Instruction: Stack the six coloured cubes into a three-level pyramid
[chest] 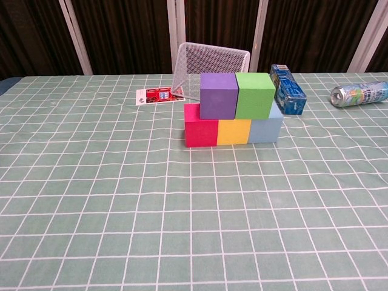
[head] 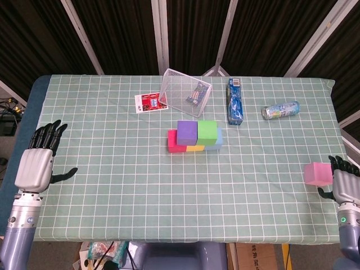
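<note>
**q:** which robot hand goes for the last cube?

**me:** my right robot hand point(head: 347, 188), easy call. the pink cube point(head: 317, 174) sits on the tabletop point(head: 112, 202) at the far right edge, just beside that hand and on its inner side, toward the stack. nothing's in the hand; how wide the fingers are i can't tell, it's half out of the head view.

**q:** and the left?

**me:** my left robot hand point(head: 36, 163) hangs off the opposite edge, fingers spread, empty, well apart from everything. the cube has to travel leftward and away from me to land on top of the purple cube point(chest: 218, 95) and green cube point(chest: 254, 95), over their seam.
</note>
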You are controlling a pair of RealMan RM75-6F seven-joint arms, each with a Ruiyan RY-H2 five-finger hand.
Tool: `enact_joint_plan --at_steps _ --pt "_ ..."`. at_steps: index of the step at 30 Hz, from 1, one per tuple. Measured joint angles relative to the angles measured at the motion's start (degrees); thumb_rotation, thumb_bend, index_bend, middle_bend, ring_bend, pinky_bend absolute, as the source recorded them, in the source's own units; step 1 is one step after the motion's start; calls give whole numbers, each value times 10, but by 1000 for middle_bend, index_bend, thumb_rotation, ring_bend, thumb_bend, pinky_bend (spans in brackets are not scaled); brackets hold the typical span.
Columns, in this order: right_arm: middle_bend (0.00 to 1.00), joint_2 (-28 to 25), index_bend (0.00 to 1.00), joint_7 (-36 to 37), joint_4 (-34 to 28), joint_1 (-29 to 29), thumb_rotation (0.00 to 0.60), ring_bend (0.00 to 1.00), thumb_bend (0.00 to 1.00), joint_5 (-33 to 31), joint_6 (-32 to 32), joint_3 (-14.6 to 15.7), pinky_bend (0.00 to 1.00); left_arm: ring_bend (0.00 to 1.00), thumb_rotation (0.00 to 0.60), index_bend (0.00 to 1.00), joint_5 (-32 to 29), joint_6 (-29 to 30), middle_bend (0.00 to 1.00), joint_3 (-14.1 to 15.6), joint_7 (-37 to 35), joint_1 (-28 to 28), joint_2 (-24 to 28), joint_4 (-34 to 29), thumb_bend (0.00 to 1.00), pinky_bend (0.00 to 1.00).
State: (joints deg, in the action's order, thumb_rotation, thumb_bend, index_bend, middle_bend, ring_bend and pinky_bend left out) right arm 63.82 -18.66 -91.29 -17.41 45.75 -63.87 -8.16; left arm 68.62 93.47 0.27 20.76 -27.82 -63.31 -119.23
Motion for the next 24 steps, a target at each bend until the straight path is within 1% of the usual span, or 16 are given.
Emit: enact_joint_plan --at_steps 5,14,21,24 --pt "0 16 0 -6 40 -12 600 0 299 -1 24 4 0 0 600 0 6 -15 1 -9 -10 12 8 -2 124 50" --pt "4 43 0 -9 115 -34 600 0 299 -15 91 10 0 0 600 0 11 -29 2 -24 -13 26 15 -8 123 50" --pt "110 71 0 3 178 -47 600 10 299 -15 127 12 0 0 600 0 10 -42 3 -39 -10 35 13 -7 124 50" --pt "157 82 0 10 200 -50 600 39 299 -13 139 12 0 0 600 0 9 -46 3 -45 -9 39 13 -7 124 50"
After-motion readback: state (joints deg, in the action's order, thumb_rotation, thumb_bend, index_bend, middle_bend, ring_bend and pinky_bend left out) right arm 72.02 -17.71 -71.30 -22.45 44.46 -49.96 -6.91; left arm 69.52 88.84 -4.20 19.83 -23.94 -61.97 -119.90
